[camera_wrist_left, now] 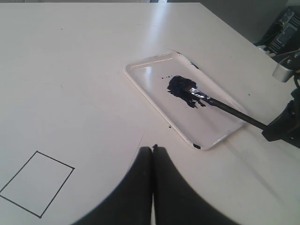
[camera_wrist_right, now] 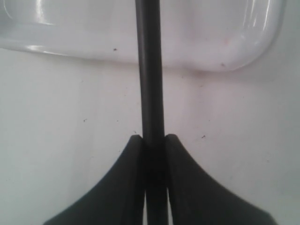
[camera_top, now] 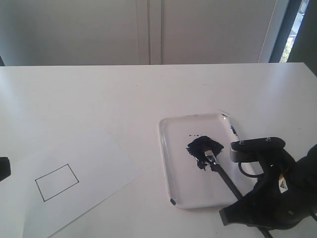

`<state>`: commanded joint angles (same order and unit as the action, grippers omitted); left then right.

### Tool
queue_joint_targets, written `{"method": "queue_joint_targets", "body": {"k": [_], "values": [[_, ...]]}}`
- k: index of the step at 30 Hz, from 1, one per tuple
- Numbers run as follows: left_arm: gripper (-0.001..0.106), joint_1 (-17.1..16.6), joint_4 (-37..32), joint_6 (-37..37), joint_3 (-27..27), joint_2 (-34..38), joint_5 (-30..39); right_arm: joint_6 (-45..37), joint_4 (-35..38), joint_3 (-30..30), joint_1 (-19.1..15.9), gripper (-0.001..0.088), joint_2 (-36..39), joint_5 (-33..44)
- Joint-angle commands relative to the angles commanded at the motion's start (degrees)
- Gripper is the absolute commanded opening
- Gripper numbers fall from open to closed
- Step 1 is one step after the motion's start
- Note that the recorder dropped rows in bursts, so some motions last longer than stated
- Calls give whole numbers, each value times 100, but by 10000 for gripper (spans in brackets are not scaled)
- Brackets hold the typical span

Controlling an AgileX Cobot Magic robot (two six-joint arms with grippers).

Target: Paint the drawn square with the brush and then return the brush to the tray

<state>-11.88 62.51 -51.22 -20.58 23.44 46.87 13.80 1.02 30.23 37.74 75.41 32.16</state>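
The tray lies right of the table's middle with a navy paint blotch at its centre. The brush slants out of it, bristles in the blotch, black handle over the near rim. My right gripper is shut on that handle just outside the tray. The drawn square sits on the paper, its inside white. My left gripper is shut and holds nothing, hovering over the table off to the left of the square.
The white paper sheet lies at the front left of the white table. A small dark part of the left arm shows at the left edge. A wall and window stand behind the table.
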Motion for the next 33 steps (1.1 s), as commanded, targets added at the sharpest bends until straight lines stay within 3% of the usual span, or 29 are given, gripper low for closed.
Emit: {"method": "queue_joint_targets", "body": {"k": [2,13,25,33], "values": [[0,0,0,0,0,0,0,-318,177,0,0,0,0,28],[0,0,0,0,0,0,-238,-49,29,0,0,0,0,-200],[0,0,0,0,0,0,8,-49,9,0,0,0,11,268],[0,0,0,0,0,0,74,765,-1034,0,0,0,11,355]]}}
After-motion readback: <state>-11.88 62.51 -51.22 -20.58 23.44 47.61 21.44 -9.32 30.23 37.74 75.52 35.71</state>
